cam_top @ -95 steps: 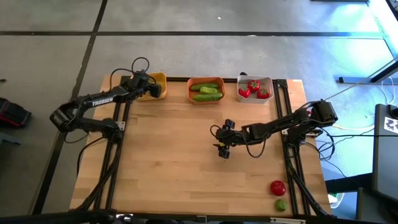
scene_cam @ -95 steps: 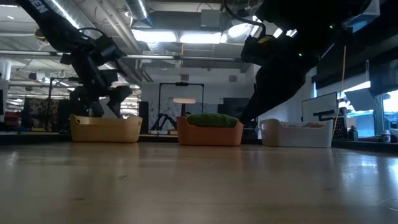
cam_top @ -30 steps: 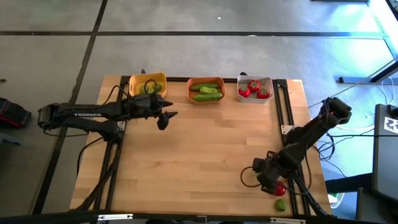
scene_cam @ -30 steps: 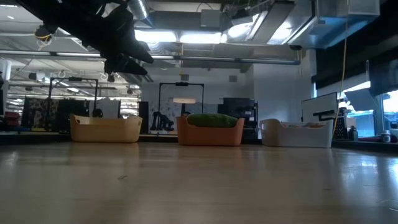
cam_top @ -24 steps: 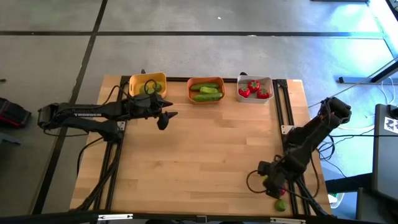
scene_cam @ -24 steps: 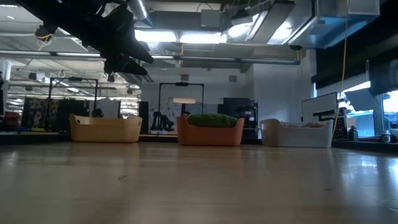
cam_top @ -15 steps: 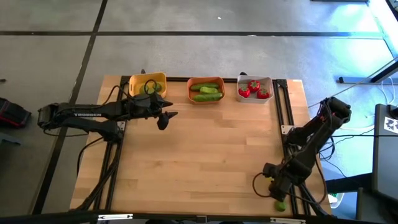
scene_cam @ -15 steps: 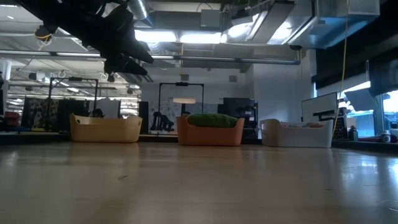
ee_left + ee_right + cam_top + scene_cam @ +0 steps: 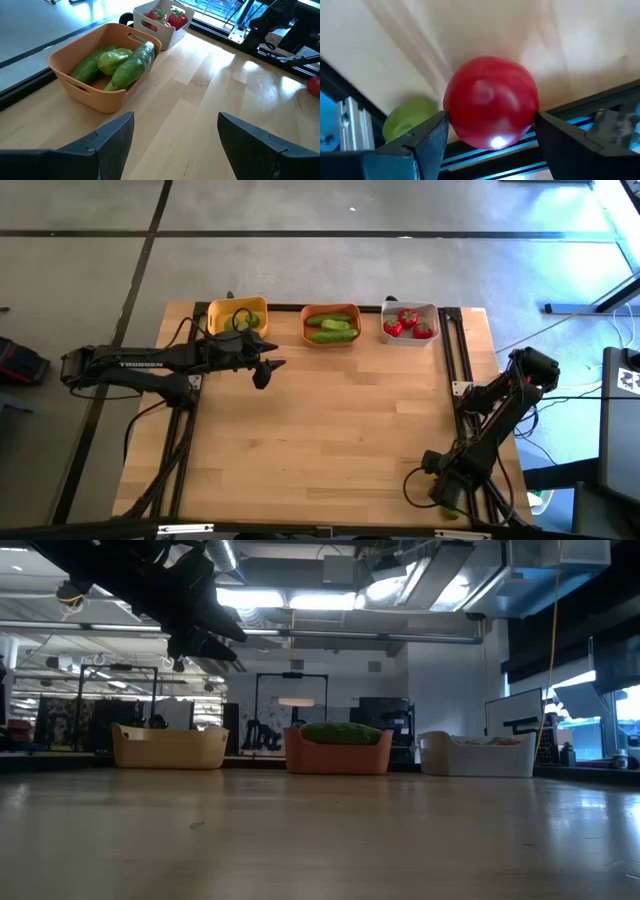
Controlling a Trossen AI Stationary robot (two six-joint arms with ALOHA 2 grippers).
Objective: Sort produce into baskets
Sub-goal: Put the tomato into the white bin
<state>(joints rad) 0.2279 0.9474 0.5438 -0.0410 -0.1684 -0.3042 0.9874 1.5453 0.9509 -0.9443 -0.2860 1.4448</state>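
Straddling the round red toy tomato (image 9: 491, 102), the right gripper's (image 9: 490, 131) fingers (image 9: 422, 142) stand released at the wooden table's (image 9: 330, 420) near right corner, a small light-green lime (image 9: 410, 125) just beside. You should centre, then clench gently. Round: no long axis. Left gripper (image 9: 172, 137): released, waiting near the yellow basket (image 9: 237, 315).

Baskets: three — yellow (image 9: 237, 315), orange (image 9: 331, 325), white (image 9: 409, 323). Cucumbers (image 9: 331, 329): three, in orange. Loose: one tomato (image 9: 491, 102), one lime (image 9: 410, 123). Arms: two.
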